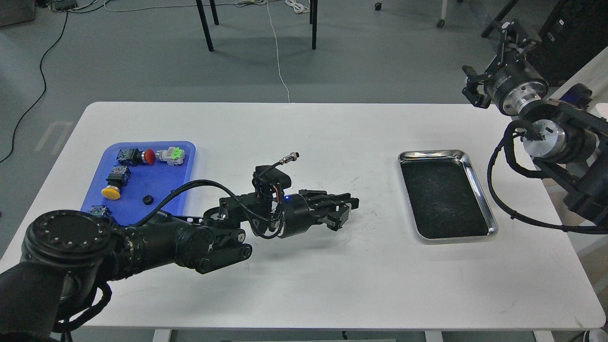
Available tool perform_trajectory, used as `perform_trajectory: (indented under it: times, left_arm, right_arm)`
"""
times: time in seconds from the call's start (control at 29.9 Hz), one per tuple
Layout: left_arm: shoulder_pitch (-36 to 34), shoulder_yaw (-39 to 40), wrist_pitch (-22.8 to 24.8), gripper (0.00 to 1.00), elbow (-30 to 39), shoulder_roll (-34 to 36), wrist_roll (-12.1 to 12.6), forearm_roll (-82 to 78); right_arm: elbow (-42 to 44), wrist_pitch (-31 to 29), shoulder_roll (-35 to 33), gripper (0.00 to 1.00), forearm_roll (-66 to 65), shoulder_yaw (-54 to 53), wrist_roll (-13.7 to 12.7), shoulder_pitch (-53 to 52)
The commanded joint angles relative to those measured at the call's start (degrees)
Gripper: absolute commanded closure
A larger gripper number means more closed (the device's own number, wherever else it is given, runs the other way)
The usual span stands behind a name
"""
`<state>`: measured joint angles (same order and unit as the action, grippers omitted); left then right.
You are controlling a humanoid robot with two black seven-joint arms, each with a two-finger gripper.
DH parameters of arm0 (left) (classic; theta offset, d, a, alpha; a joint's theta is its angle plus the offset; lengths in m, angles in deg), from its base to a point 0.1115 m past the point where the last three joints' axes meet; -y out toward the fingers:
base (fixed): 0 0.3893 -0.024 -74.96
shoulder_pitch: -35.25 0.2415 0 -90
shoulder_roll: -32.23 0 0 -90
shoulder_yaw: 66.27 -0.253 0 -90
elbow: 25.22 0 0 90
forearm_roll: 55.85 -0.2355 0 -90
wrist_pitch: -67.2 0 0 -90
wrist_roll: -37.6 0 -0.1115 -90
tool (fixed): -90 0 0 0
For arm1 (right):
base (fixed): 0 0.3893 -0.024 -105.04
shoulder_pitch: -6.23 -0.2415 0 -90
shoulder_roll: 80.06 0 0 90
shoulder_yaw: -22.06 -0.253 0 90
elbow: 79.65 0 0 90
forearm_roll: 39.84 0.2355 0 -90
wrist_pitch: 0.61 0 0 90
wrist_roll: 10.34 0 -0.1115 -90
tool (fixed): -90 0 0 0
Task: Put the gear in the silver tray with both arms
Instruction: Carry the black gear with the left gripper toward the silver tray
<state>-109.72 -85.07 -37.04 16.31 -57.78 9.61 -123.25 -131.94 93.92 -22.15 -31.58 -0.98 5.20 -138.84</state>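
1. A grey workshop floor with chair legs and loose cables runs across the top of the frame; below it a white table (304, 285) fills most of the view, its middle marked with fine dark scratches.

2. The silver tray (479, 190) lies flat at centre right of the frame, long side running away from the viewer. Its dark scuffed floor holds nothing, so no part has been delivered yet.

3. The likely gear (147, 199), a small black ring, sits on the blue tray (185, 156) at centre left, well apart from the silver one. I judge it to be the gear by shape alone; it is too small to be sure.

4. Around it on the blue tray are a red-capped button (142, 156), a yellow-capped button (113, 190), a white and green switch (171, 155) and a small blue-tinted block (99, 210) at the lower edge.

5. The left gripper (349, 211) hangs low over the table centre, pointing right, between the two trays. Its fingers look close together, but whether they pinch anything I cannot tell; nothing shows between them.

6. The right gripper (489, 66) is raised in the upper right corner, beyond the table's far edge and well clear of the silver tray. Seen small and dark, its fingers are spread wide open.

7. That raised pose probably leaves the silver tray open from above.
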Motion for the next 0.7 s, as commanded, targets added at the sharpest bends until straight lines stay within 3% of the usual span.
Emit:
perform_trajectory:
  times: [0.0, 0.27, 0.67]
  left_arm:
    - [0.13, 0.25, -0.08, 0.86, 0.74, 0.0, 0.0, -0.01]
    - [1.01, 0.43, 0.0, 0.81, 1.01, 0.0, 0.0, -0.01]
    - [1.62, 0.52, 0.09, 0.62, 1.01, 0.0, 0.0, 1.04]
  right_arm:
    - [-0.01, 0.22, 0.01, 0.01, 0.0, 0.54, 0.02, -0.22]
    - [-0.01, 0.66, 0.01, 0.01, 0.0, 0.98, 0.02, -0.22]
    - [-0.09, 0.74, 0.18, 0.01, -0.09, 1.07, 0.02, -0.04]
